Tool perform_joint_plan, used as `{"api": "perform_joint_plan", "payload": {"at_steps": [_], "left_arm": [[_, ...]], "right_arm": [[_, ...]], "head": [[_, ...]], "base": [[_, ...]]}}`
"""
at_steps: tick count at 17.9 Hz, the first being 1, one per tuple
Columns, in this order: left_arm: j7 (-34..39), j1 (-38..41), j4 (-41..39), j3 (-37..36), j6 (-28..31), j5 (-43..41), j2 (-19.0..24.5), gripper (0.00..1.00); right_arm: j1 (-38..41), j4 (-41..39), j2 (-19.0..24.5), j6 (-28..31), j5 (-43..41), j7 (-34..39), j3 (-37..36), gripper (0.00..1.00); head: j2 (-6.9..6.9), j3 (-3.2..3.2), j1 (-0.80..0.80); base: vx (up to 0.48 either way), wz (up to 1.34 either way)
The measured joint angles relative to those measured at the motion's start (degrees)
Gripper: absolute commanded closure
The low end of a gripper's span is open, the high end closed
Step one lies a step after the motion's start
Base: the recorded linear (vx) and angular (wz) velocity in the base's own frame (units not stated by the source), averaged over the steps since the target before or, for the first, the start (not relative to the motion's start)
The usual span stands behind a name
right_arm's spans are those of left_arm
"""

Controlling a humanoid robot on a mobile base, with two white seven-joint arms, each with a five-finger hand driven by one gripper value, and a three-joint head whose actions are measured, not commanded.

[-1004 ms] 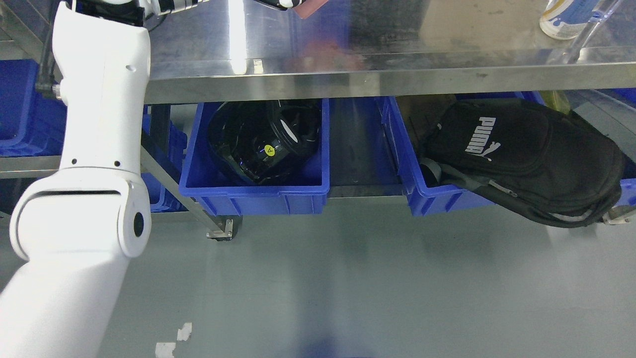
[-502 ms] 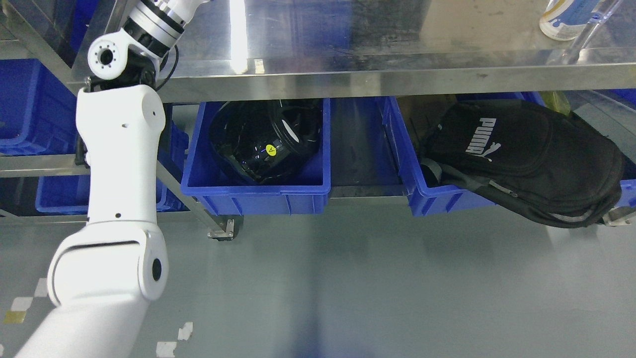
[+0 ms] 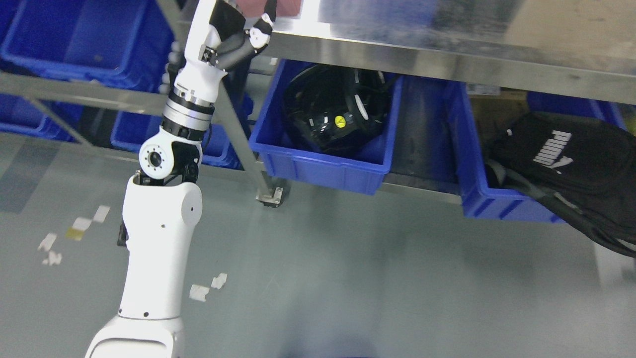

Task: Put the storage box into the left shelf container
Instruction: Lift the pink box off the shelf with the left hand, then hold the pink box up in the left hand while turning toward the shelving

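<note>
My left arm rises from the bottom left, and its hand (image 3: 247,22) sits at the top edge, beside the front lip of the steel table (image 3: 447,54). The fingers are curled on a pinkish-red storage box (image 3: 287,6), which the picture's top edge mostly cuts off. Blue shelf containers (image 3: 74,35) stand on the rack to the left of the hand, the upper one large and open. My right arm does not show.
A blue bin (image 3: 323,166) under the table holds a black helmet (image 3: 338,107). Further right, a black Puma bag (image 3: 571,159) hangs out of another blue bin (image 3: 477,199). A slanted steel rack leg (image 3: 243,134) runs close beside my forearm. Below lies grey floor with tape scraps (image 3: 206,288).
The camera has turned left, so the whole scene shifted right and the left shelf bins came into view. My left arm has straightened upward, and its hand with the box now shows at the top.
</note>
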Motion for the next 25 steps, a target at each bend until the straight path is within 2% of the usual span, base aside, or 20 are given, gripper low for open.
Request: {"api": "perform_joint_plan", "payload": {"at_steps": [6,13,18,25], "left_arm": [[0.62,11.79,-8.07,-2.25,-6.33,0.63,-0.04,0.97],[3.68,21.07,-13.5,1.88,-8.41,0.85,-0.08,0.97],[4.04,25.22,-15.48,4.77,-10.66,0.92,-0.1,0.98],[4.11,27.22,-16.81,6.95,-10.97,1.05,-0.11,0.98]], "right_arm": [[0.0,0.0,0.0,0.15,0.0,0.04,0.0,0.0],[0.0,0.0,0.0,0.05,0.0,0.05,0.0,0.0],[0.0,0.0,0.0,0.0,0.0,0.06,0.0,0.0],[-0.01,0.0,0.0,-0.02,0.0,0.16,0.0,0.0]], "head": [[0.01,0.0,0.0],[0.03,0.0,0.0],[0.04,0.0,0.0],[0.06,0.0,0.0]], "base": [[-0.123,1.02],[-0.003,0.99],[0.105,0.95],[0.193,0.57]]}}
